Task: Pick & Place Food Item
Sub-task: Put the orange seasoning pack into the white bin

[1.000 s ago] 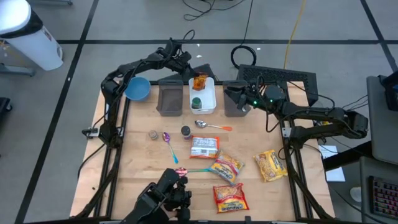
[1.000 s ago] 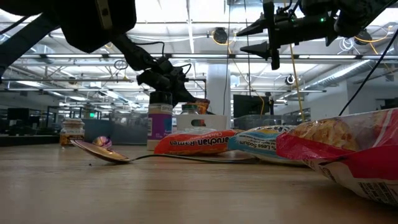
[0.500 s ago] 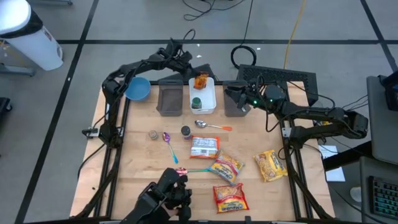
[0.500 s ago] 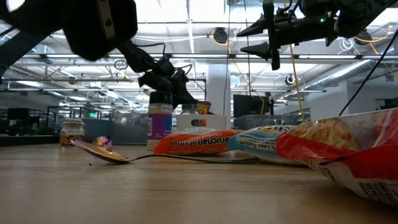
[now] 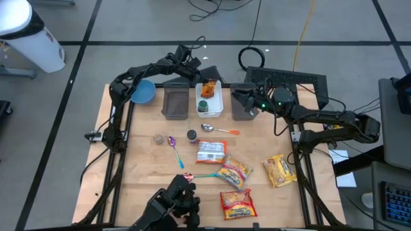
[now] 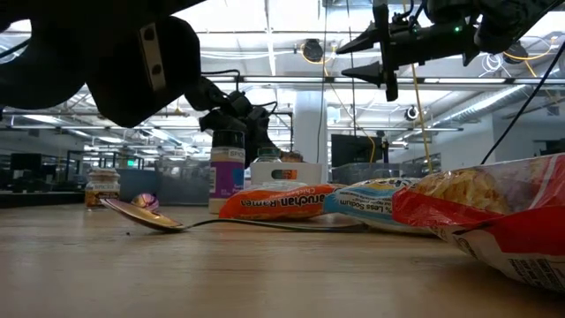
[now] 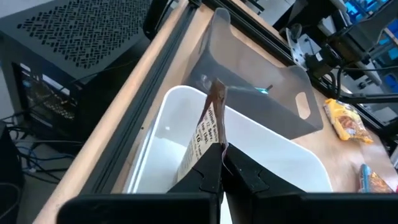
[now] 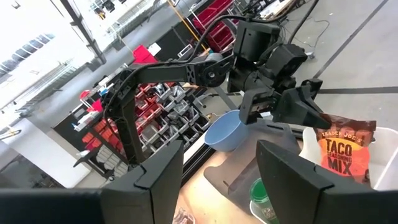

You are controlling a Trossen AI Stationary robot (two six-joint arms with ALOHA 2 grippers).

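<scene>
An orange and brown taco mix packet (image 5: 207,88) hangs in the far half of the white bin (image 5: 217,102), and my left gripper (image 5: 196,77) is shut on it. The right wrist view shows the packet (image 8: 344,149) upright with my left gripper (image 8: 311,109) at its upper corner. A green-lidded jar (image 5: 203,105) stands in the bin's near half. Over the grey bin (image 5: 243,108) on the right, my right gripper (image 8: 221,174) hovers open with nothing between its fingers. My left gripper pinches the packet's top edge at one corner (image 8: 321,126) between its two fingers (image 7: 214,163). The fingers slant down from the table's far left. The packet hangs upright below them, its lower part inside the white bin (image 7: 158,146). Whether it touches the bin's floor I cannot tell.
A blue bowl (image 5: 142,91) and a second grey bin (image 5: 174,102) stand left of the white bin. Spoons (image 5: 217,129), two small jars (image 5: 191,135) and several noodle packets (image 5: 232,172) lie on the near half of the table. A black case (image 5: 292,80) sits at the far right.
My left gripper has gone down toward the white bin, still shut on the taco mix packet, which now hangs lower, with its lower part inside the bin.
</scene>
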